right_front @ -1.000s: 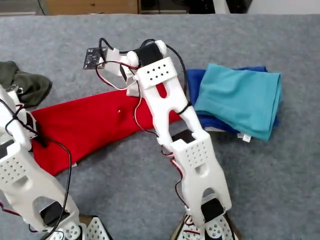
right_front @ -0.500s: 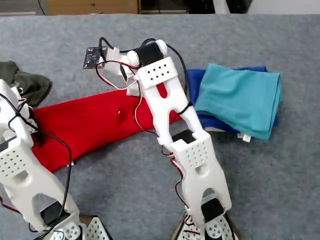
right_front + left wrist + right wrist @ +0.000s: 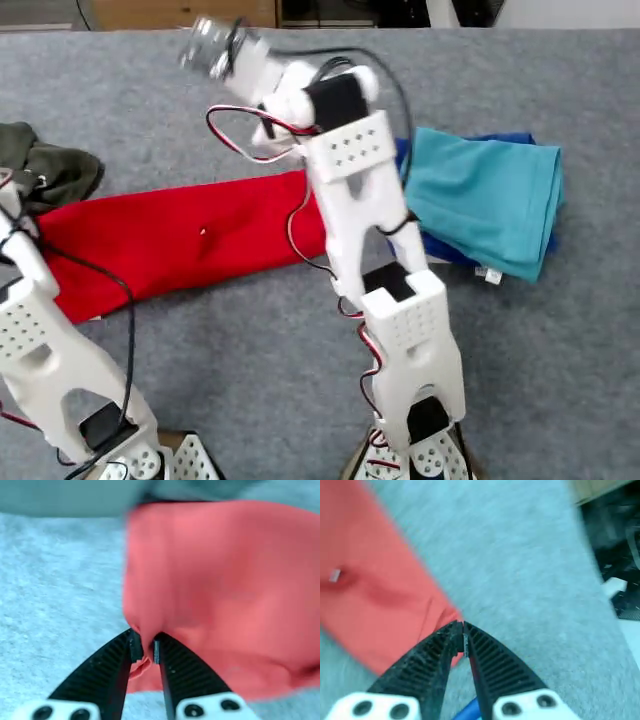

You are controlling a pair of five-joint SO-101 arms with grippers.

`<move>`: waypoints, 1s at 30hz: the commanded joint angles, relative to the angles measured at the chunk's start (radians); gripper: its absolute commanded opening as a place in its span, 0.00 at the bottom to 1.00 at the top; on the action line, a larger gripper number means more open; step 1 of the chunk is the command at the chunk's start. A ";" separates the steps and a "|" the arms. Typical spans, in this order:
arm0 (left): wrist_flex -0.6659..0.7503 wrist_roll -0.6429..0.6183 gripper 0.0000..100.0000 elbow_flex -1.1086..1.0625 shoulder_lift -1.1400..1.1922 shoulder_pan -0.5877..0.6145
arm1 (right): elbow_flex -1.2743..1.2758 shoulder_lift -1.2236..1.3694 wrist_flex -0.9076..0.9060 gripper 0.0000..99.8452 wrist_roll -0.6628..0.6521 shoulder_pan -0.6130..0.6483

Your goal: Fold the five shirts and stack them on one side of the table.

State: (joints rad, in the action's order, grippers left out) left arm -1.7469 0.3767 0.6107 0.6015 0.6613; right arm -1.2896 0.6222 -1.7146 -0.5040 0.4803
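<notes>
While left tool (image 3: 145,645) pinches rumpled red shirt (image 3: 225,595), right tool (image 3: 463,630) — ribbed — sits pressed together.

Right gripper (image 3: 464,630), fingertips together beside the corner of the red shirt (image 3: 375,595), over the grey table (image 3: 520,570)

Soft, even light comes from overhead onto the grey felt table (image 3: 560,380), so my white plastic right arm (image 3: 400,330) casts just a faint shadow beside it. The long red cotton shirt (image 3: 225,590) glows bright behind my left gripper (image 3: 146,647), whose black ribbed fingers (image 3: 107,667) look dull. Beyond the table's far edge the room (image 3: 615,530) lies dim.
</notes>
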 commanded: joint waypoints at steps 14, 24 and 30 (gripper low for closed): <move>-0.005 -0.224 0.02 -0.341 -0.650 -0.770 | -0.378 -0.102 0.028 0.00 0.118 -0.458; 0.153 -0.422 0.02 -0.166 -0.424 -1.023 | -0.377 -0.119 0.051 0.00 0.118 -0.610; 0.152 -0.457 0.02 0.049 -0.236 -1.062 | -0.377 -0.119 0.051 0.00 0.118 -0.604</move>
State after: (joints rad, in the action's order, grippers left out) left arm -1.6088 -0.0545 0.5278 0.3237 -0.3867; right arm -1.6303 0.5547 -1.6886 -0.3874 -0.1120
